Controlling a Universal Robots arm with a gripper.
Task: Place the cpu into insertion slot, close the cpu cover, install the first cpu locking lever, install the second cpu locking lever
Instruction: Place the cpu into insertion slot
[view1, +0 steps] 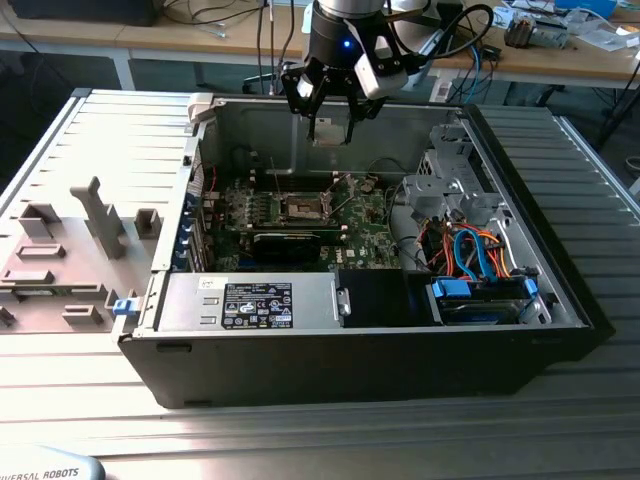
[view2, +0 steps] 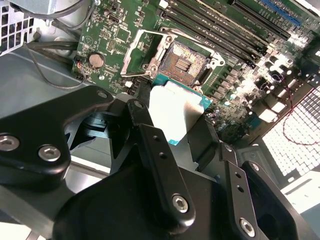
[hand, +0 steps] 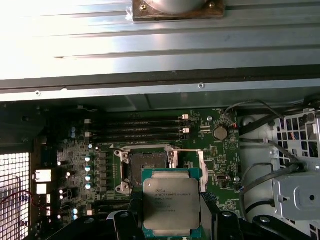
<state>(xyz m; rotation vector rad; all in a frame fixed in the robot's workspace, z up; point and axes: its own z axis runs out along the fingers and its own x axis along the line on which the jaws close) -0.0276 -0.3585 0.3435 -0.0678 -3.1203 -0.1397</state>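
Hand with cpu high over motherboard

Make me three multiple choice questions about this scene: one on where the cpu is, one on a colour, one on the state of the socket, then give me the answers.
1. Where is the cpu?
A. Lying on the bench outside the case
B. Held in the tool above the motherboard
C. Resting on the power supply

2. What colour is the motherboard?
A. Red
B. White
C. Green

3. What state is the insertion slot in?
A. Empty and uncovered
B. Filled with a chip
C. Shut under its cover

Answers:
1 B: both wrist views show the chip gripped between the tool's fingers, with the board beyond it.
2 C: the board's surface is green in all three views.
3 A: the first wrist view shows the slot's dark centre bare, with nothing seated in it.
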